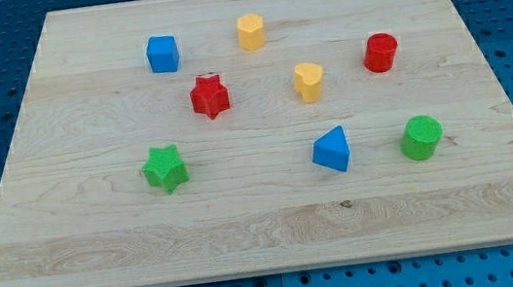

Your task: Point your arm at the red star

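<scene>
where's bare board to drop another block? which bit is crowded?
Free: the strip along the view's bottom below green star, blue triangle and green cylinder. Crowded: around red star. My tip is at the view's top-right corner.

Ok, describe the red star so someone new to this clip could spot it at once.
Start from the wooden board and look at its upper-left part. The red star lies there, below and to the right of the blue cube and above the green star. The only other red block is the red cylinder, far to the view's right. My tip is visible at the view's top-right corner.
</scene>
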You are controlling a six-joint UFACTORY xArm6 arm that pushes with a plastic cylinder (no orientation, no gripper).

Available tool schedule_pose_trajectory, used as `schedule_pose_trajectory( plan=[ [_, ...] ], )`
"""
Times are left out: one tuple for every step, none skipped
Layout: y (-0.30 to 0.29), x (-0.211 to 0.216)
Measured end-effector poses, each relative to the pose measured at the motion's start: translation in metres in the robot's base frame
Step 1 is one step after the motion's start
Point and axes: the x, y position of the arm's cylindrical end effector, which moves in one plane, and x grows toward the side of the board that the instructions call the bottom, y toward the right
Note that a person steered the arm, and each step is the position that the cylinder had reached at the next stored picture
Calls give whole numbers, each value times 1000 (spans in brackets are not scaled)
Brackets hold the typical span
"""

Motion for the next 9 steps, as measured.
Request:
schedule_pose_trajectory(
  plan=[
    [0, 0],
    [0, -1],
    [0, -1],
    [0, 0],
    [0, 0],
    [-12, 0],
    [-62, 5],
    [-120, 12],
    [-163, 14]
  ],
)
